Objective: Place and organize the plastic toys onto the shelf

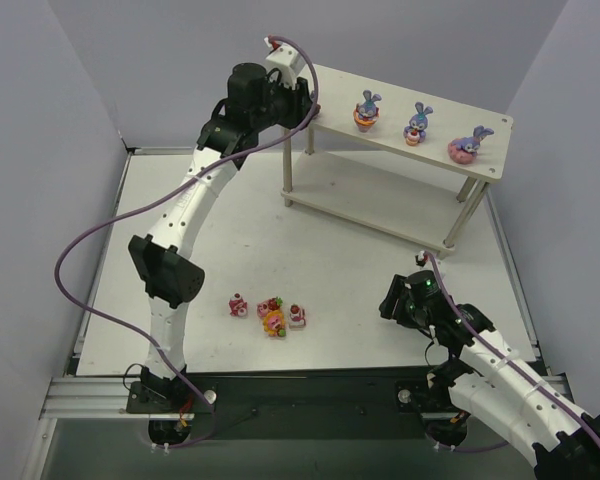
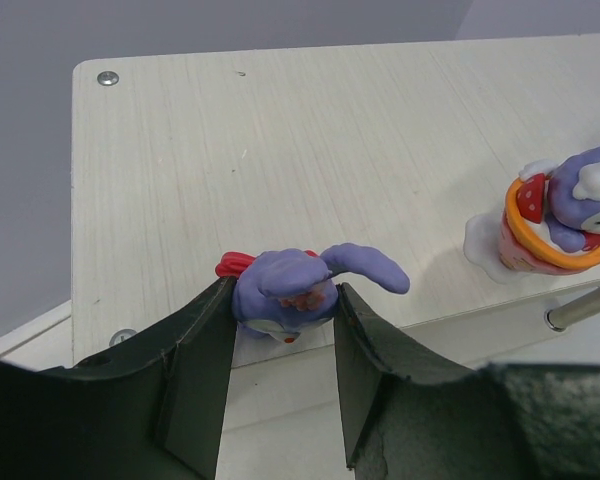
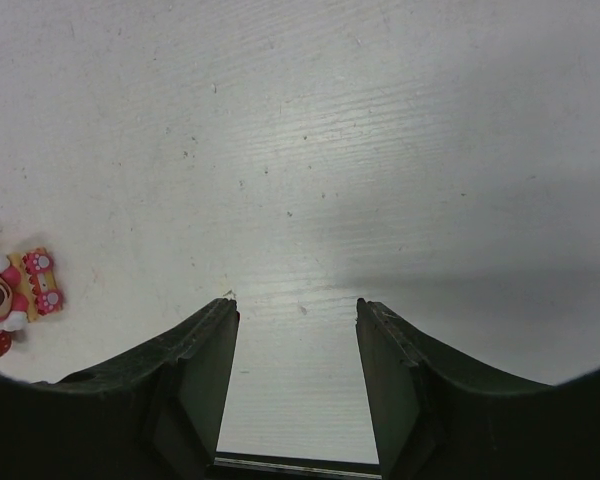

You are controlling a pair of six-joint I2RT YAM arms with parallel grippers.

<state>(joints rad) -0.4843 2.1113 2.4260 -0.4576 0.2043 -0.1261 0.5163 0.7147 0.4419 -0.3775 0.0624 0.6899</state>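
The pale wooden shelf (image 1: 430, 120) stands at the back right. Three purple bunny toys stand on its top board: one (image 1: 367, 111), a second (image 1: 416, 125), and a third (image 1: 468, 146) on a pink base. My left gripper (image 2: 283, 300) is shut on a purple bunny toy (image 2: 290, 288) with a red part, at the near left edge of the shelf's top board (image 2: 280, 150); another bunny (image 2: 565, 220) stands to its right. Four small pink, red and orange toys (image 1: 270, 312) lie on the table. My right gripper (image 3: 292, 315) is open and empty over the table; a pink toy (image 3: 10, 290) lies to its left.
The white table (image 1: 320, 260) is walled by grey panels on the left, back and right. The left arm (image 1: 190, 210) reaches up over the table's left side to the shelf's left end. A purple cable (image 1: 80, 260) loops beside it. The shelf's lower board (image 1: 380, 195) is bare.
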